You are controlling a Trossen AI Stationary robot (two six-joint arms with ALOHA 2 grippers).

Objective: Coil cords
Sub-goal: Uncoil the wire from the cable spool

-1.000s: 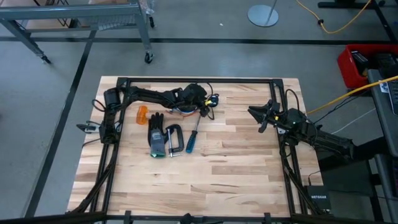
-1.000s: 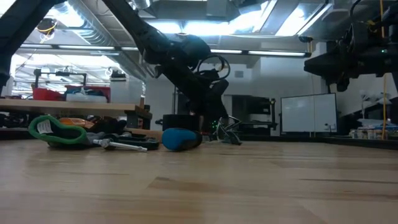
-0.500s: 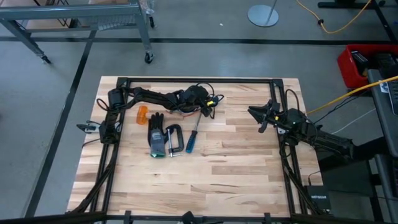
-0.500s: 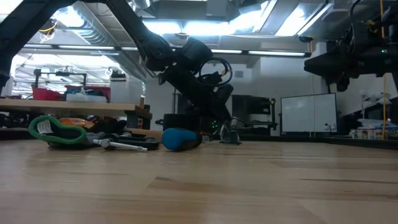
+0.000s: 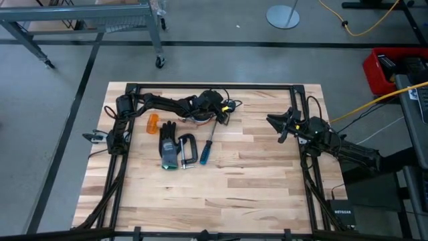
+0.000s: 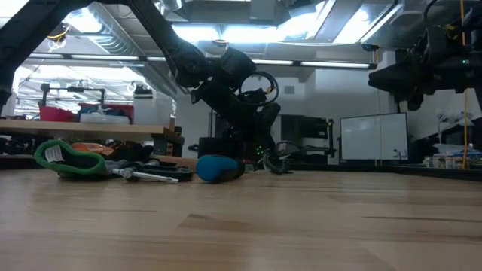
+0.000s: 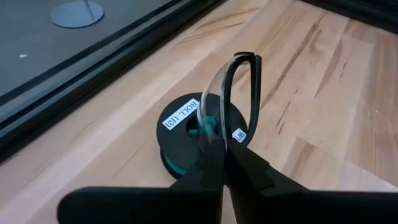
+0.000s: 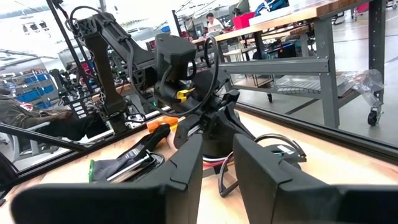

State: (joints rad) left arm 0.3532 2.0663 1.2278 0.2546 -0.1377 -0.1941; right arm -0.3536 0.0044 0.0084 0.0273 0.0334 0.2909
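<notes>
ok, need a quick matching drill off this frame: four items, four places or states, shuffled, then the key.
Items
1. left gripper
2. right gripper
3. screwdriver
4. work glove

Places or states
A. open, parked over the table's right side
B. lying flat between the orange piece and the clamp
C. shut on a black cord above the labelled roll
D. blue handle, lying right of the clamp

Pairs: 1-C, 2-A, 3-D, 4-B

Your left gripper (image 7: 222, 163) reaches low over the table's far side, fingers closed together. Your right gripper (image 8: 216, 163) waits raised at the right, fingers parted.
</notes>
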